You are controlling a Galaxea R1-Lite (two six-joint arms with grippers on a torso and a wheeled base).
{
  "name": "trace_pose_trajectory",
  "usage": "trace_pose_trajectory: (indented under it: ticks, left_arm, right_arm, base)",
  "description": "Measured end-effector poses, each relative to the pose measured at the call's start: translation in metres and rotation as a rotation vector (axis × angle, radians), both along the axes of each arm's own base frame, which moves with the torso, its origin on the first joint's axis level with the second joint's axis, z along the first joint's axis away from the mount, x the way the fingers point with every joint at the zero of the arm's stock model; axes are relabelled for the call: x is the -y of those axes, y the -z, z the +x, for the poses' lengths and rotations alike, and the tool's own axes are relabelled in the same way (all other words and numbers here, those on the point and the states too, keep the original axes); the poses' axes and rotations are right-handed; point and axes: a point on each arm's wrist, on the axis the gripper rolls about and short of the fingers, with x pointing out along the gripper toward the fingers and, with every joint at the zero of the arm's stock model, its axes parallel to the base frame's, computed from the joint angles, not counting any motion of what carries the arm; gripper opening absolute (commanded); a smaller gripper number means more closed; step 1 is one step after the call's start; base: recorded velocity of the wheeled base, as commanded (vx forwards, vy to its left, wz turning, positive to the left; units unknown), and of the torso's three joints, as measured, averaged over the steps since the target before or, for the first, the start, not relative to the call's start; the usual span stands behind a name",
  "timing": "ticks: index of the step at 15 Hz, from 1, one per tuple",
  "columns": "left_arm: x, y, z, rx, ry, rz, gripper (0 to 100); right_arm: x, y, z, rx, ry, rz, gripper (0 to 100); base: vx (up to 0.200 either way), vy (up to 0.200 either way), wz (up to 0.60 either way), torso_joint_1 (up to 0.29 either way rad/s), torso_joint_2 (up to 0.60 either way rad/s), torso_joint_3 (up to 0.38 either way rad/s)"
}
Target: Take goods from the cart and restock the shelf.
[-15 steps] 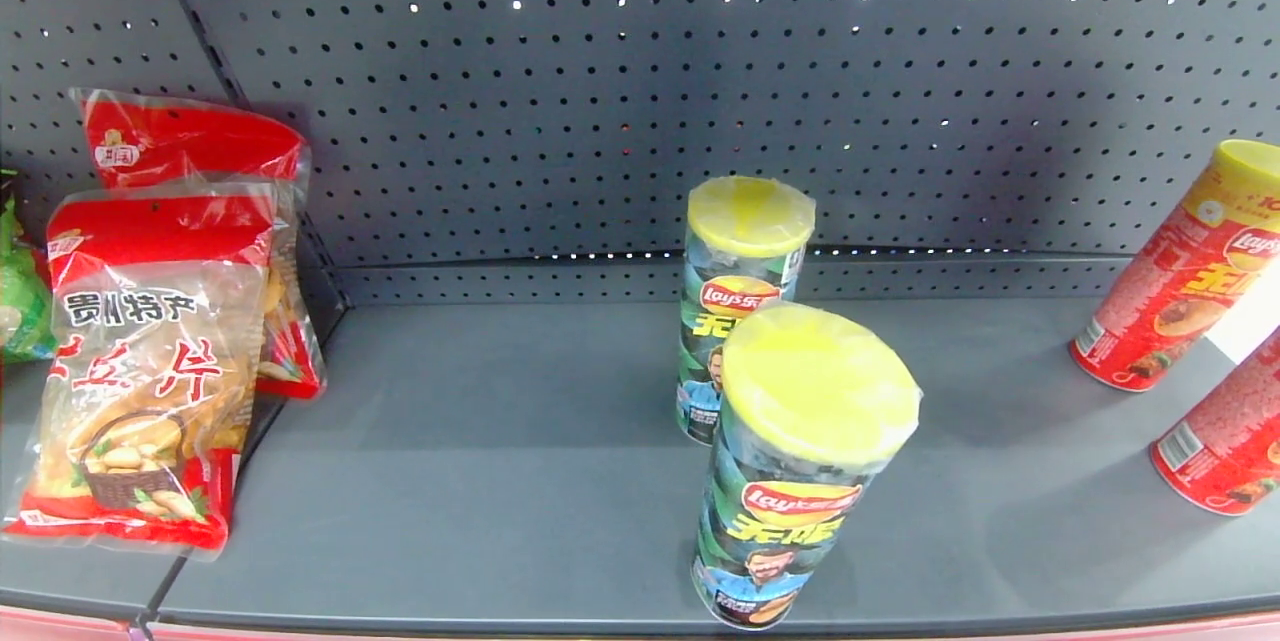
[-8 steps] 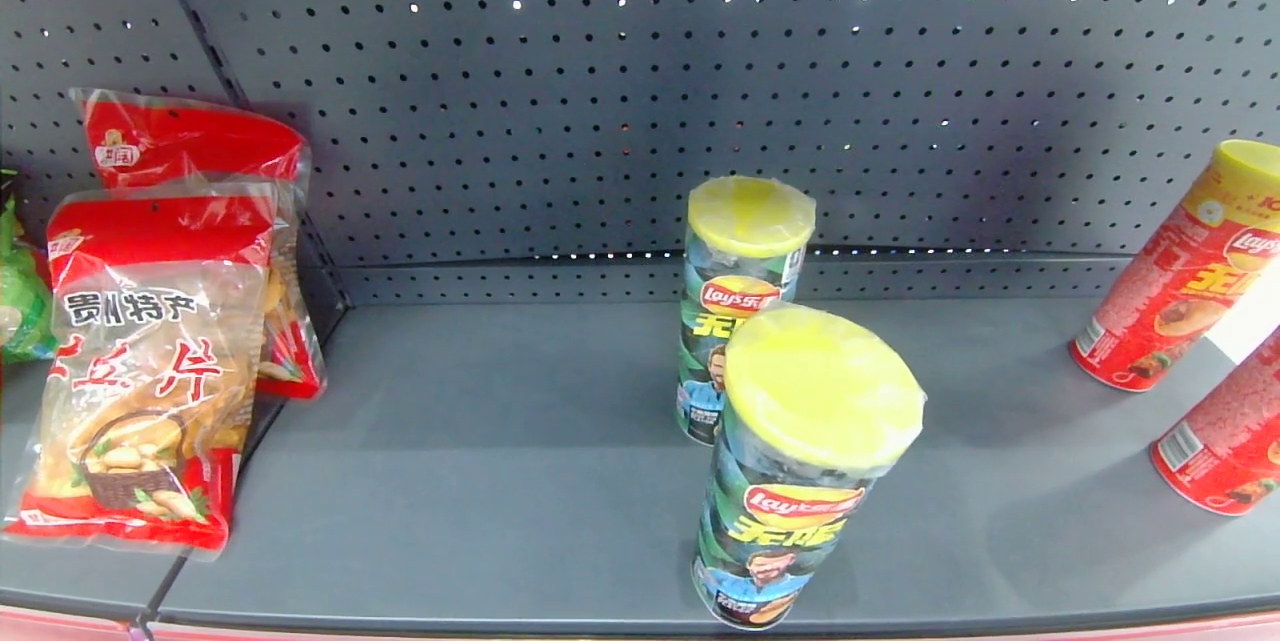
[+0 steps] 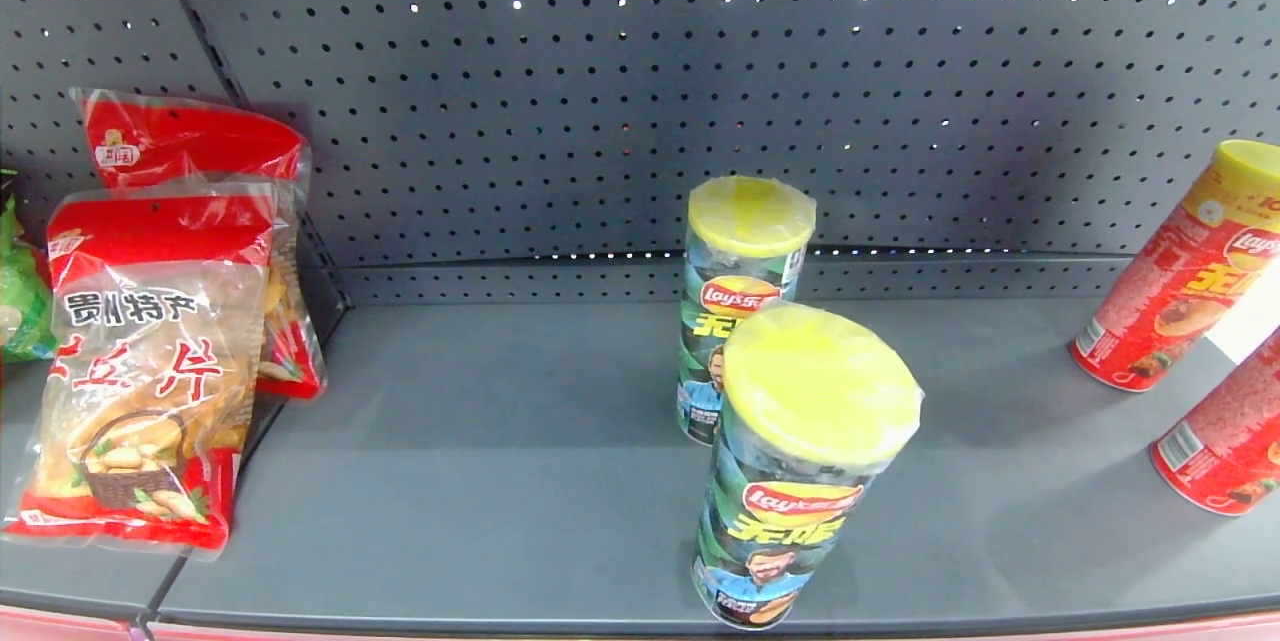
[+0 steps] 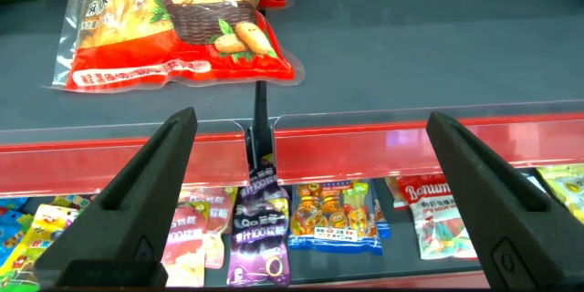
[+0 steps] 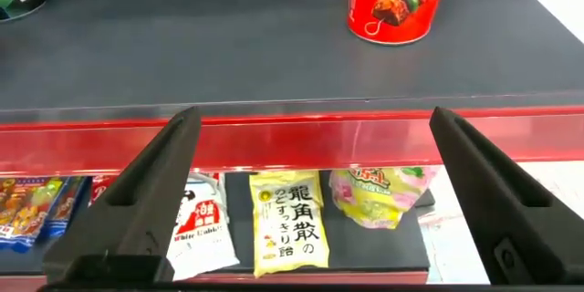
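The shelf (image 3: 500, 441) seems unchanged from a second ago. The front green can (image 3: 800, 466) stands upright just before the rear green can (image 3: 745, 301). The left gripper (image 4: 312, 119) and right gripper (image 5: 315, 111) hang spread wide and empty, just outside the shelf's front.

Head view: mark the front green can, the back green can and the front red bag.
front green can (image 3: 795, 506), head view, on the label below its yellow lid.
back green can (image 3: 740, 306), head view, on the label on its side.
front red bag (image 3: 140, 366), head view, middle of its clear front.
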Motion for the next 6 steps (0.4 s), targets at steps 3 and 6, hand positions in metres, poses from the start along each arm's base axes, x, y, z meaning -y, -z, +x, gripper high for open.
trace_pose_trajectory:
  ticks: [3, 6]
  left_arm:
    - [0.0, 0.0, 0.0, 0.0, 0.0, 0.0, 100]
    - [0.0, 0.0, 0.0, 0.0, 0.0, 0.0, 100]
  right_arm:
    - [0.0001, 0.0, 0.0, 0.001, 0.004, -0.001, 100]
    - [0.0001, 0.0, -0.0001, 0.002, 0.004, -0.004, 100]
  base:
    - [0.0, 0.0, 0.0, 0.0, 0.0, 0.0]
    - [0.0, 0.0, 0.0, 0.0, 0.0, 0.0]
